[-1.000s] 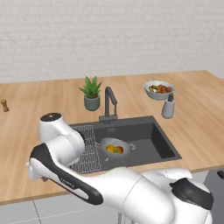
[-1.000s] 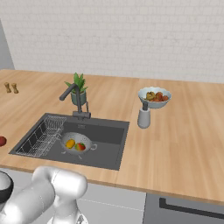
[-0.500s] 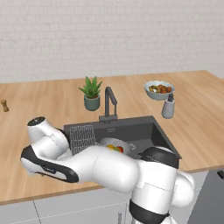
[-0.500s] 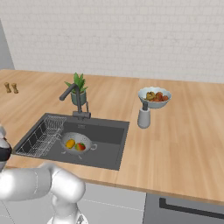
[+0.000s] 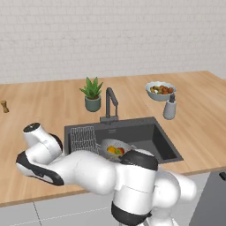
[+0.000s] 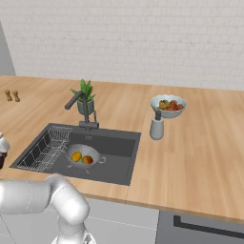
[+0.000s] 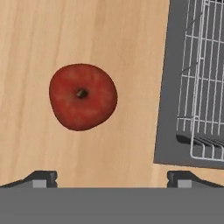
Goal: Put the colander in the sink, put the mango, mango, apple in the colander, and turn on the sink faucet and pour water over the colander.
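Observation:
A red apple (image 7: 82, 97) lies on the wooden counter just left of the sink's rim (image 7: 168, 87). My gripper (image 7: 113, 179) hovers above it, open, with nothing between its fingertips (image 7: 41, 178). The apple sits ahead of the gap and a little toward the left finger. The silvery colander (image 5: 115, 148) (image 6: 85, 156) stands in the dark sink (image 5: 148, 137) (image 6: 116, 147) and holds a yellow mango (image 6: 76, 156) and an orange-red mango (image 6: 87, 159). The dark faucet (image 5: 110, 103) (image 6: 81, 107) stands behind the basin, and water is out of view.
A wire rack (image 5: 83, 137) (image 6: 45, 150) (image 7: 205, 78) fills the sink's left part. Behind the faucet stands a potted plant (image 5: 92, 93). A bowl of food (image 6: 167, 105) and a soap dispenser (image 6: 157, 126) stand on the counter to the right. My arm's white body (image 5: 88, 170) covers the counter's front.
The arm has swung left and folded down over the counter beside the sink. The gripper stays open. Colander, fruit and faucet have not moved.

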You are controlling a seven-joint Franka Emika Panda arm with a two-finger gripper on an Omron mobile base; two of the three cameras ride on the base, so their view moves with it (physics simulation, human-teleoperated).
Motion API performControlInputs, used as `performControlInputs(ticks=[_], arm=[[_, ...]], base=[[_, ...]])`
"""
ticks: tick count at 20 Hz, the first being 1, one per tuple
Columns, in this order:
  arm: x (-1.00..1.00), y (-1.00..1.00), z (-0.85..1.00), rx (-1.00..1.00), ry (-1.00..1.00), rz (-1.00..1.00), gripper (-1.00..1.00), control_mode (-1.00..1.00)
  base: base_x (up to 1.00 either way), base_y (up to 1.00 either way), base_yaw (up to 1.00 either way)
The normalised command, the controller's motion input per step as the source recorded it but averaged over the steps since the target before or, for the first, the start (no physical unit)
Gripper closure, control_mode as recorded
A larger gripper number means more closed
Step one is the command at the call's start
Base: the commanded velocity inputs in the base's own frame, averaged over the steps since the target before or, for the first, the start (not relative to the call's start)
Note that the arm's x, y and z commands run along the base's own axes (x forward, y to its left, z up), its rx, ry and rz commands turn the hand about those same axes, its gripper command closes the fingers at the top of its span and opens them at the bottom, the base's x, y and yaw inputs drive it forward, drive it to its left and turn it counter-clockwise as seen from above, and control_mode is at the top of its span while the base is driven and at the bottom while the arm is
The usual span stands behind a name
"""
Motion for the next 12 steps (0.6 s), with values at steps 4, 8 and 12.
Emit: performControlInputs(ticks=[4,8,12], arm=[[0.24,0.38,-0.16,0.0,-0.03,-0.13,-1.0,-1.0],[0.19,0.04,-0.33,0.0,-0.07,-0.07,-1.0,-1.0],[0.22,0.0,-0.35,0.0,-0.06,-0.03,-1.0,-1.0]], base=[[0.0,0.0,0.0],[0.0,0.0,0.0],[0.0,0.0,0.0]])
